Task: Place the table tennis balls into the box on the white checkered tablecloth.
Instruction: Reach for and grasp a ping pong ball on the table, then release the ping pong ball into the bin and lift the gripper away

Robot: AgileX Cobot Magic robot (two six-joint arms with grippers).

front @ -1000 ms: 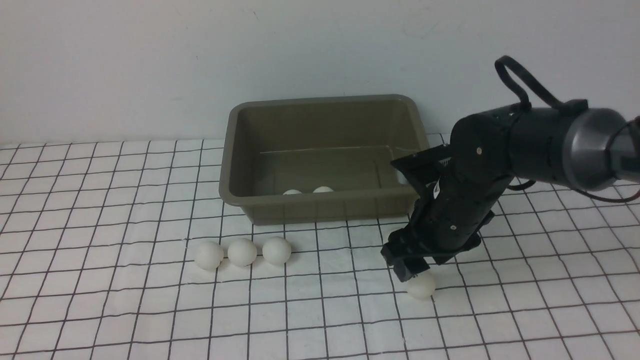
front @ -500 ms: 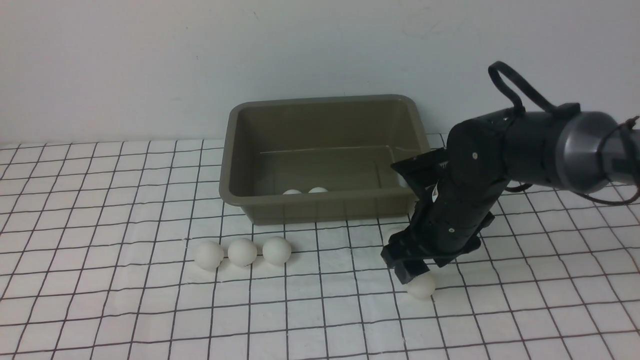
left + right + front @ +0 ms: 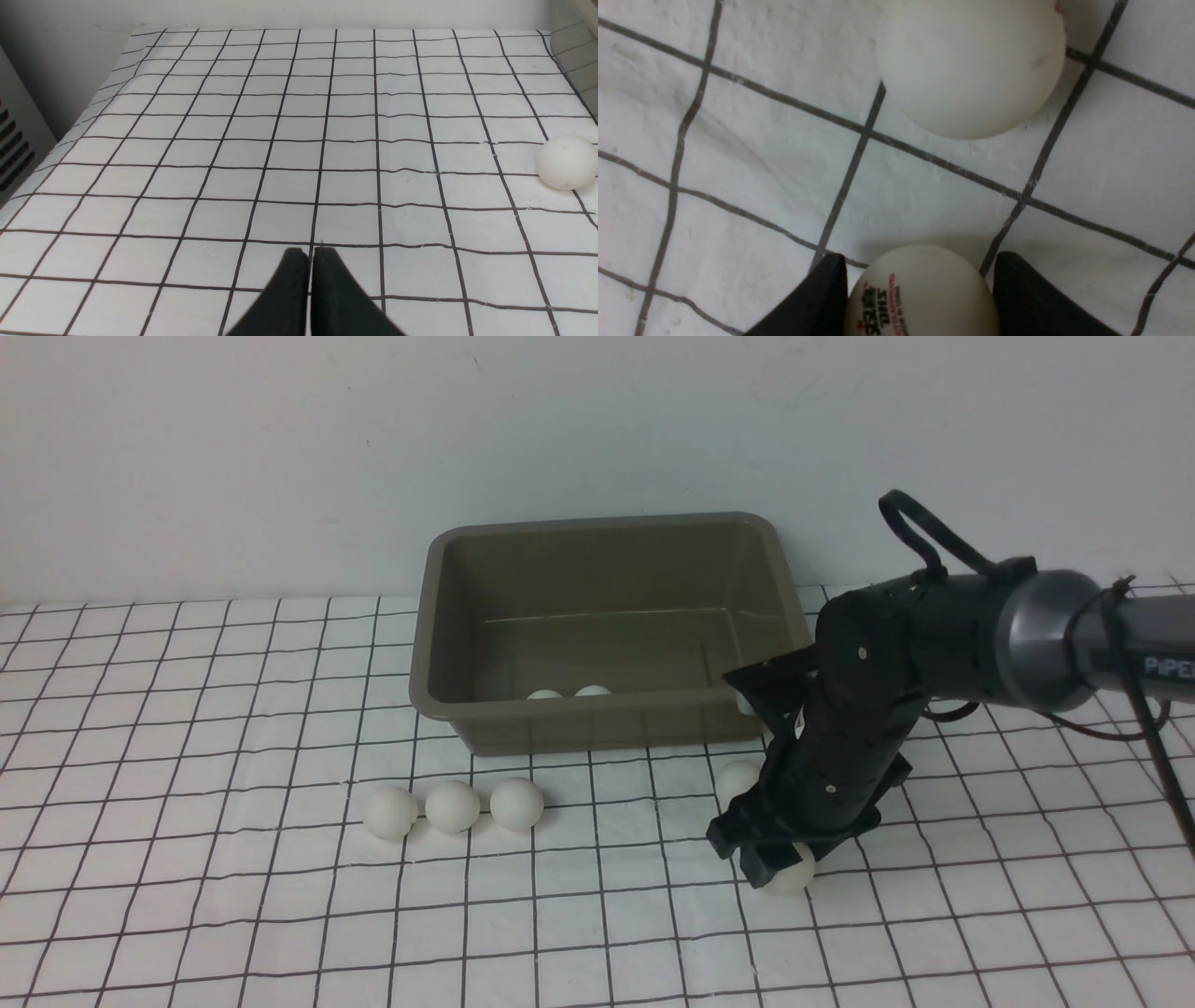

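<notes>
Right pincer [image 3: 920, 255]: down at the tablecloth [image 3: 187, 709], fingers [image 3: 822, 303] partly open, one on each side of a printed ball [image 3: 920, 294]. Both fingers look to be touching the ball's sides. The ball sits on the cloth, not lifted. Red and dark lettering shows on it, too blurred to read. In the front view this ball [image 3: 792, 875] peeks out under the pincer [image 3: 770, 863], near the right front of the box.

Plain ball [image 3: 971, 65]: on the cloth near the printed one, with a clear gap between them. In the front view it [image 3: 738, 779] lies between the pincer and the box's front wall, partly hidden by the arm.

Box [image 3: 607, 733]: olive-brown tub at the back of the cloth, close to the pale wall [image 3: 280, 448]. Two balls inside [image 3: 544, 694] [image 3: 592, 691], side by side against the near wall, only their tops showing over the rim.

Row of three balls [image 3: 452, 805]: on the cloth in front of the box's left half, side by side, very close together or touching. Well apart from the right pincer.

Left pincer [image 3: 310, 252]: seen only in its wrist view. Fingers pressed together, nothing between them, over bare checkered cloth. One white ball [image 3: 566, 162] lies off to one side of it, well apart. Cannot tell which ball of the row it is.

Count: two balls in the box, five on the cloth.
</notes>
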